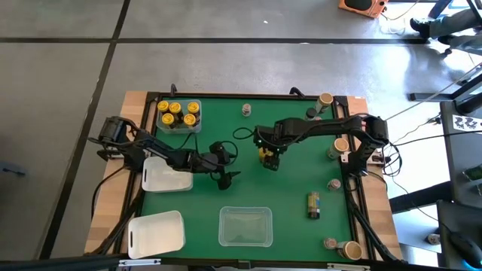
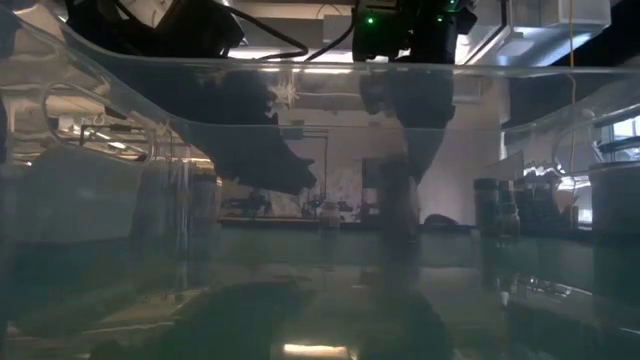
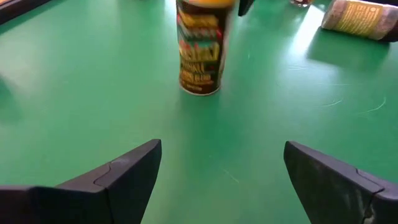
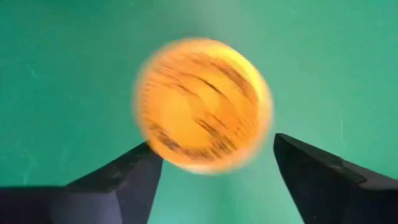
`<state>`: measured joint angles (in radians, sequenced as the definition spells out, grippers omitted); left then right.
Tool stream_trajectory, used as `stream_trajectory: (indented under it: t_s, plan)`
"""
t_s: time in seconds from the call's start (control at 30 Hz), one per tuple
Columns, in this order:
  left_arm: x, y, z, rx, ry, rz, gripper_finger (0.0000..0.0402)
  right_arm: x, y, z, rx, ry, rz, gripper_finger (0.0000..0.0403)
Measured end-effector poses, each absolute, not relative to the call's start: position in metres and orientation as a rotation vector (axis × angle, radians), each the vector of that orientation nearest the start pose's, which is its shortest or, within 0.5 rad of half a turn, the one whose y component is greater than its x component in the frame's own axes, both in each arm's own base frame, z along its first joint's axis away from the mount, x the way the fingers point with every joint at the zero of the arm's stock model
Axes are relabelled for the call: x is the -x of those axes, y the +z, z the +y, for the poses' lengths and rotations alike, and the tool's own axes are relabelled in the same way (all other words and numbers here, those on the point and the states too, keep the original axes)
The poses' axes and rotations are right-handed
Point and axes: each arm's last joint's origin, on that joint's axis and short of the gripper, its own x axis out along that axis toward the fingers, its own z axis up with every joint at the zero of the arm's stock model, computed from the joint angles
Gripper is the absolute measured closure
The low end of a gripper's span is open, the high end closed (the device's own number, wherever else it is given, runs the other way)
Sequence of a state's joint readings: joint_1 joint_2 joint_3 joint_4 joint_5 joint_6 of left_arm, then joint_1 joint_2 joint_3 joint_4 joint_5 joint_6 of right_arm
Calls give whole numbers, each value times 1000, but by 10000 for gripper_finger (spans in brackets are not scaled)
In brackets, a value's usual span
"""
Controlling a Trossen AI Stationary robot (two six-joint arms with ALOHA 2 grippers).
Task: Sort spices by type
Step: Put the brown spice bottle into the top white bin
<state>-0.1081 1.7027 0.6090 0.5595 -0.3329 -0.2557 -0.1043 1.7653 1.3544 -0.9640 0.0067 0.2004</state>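
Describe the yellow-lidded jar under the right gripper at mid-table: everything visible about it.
The yellow-lidded jar is a small cylinder standing upright on the green table near its middle, apart from the other jars. Its lid is round and orange-yellow; its side carries a dark, busy printed label. The right gripper hangs directly above it, fingers spread to either side of the lid; contact cannot be told. The left gripper, open, faces it from nearby.

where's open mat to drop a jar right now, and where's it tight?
Free: green mat between the yellow-lid tray and the lone jar at the far edge; also between the clear tray and the lying jar. Crowded: centre, where the right end effector hangs over a yellow-lid jar facing the left end effector, and the jar-dotted right edge.
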Motion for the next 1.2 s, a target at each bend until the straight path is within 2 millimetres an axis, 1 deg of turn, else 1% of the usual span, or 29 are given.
stream_trajectory:
  t_s: [0.13, 0.27, 0.4, 0.5, 0.57, 0.67, 0.73, 0.87, 1.0, 1.07, 1.2]
  plan:
    - [-302, 127, -23, 124, 281, 486, 66, -338, 226, -36, -238, -233, 1351, 65]
    - [-303, 129, -23, 128, 279, 463, 66, -333, 238, -35, -235, -236, 1406, 47]
    - [-306, 134, -23, 144, 275, 403, 66, -318, 254, -24, -194, -230, 1399, 43]
    - [-308, 138, -19, 158, 281, 357, 66, -301, 254, -15, -159, -227, 1383, 46]
    - [-311, 141, -15, 155, 279, 350, 66, -287, 249, -11, -165, -228, 1362, 49]
    - [-318, 148, -6, 146, 264, 333, 66, -269, 241, -8, -192, -248, 1274, 54]
    - [-326, 154, 0, 140, 249, 316, 66, -256, 233, -7, -221, -256, 1210, 58]
    - [-345, 158, 14, 113, 206, 304, 66, -236, 219, -7, -265, -270, 1036, 61]
    - [-365, 157, 28, 123, 160, 299, 66, -223, 202, -7, -268, -269, 942, 61]
    - [-373, 156, 34, 127, 172, 293, 66, -221, 196, -8, -241, -271, 907, 61]
    - [-383, 160, 44, 98, 192, 263, 66, -219, 187, -8, -211, -270, 897, 61]
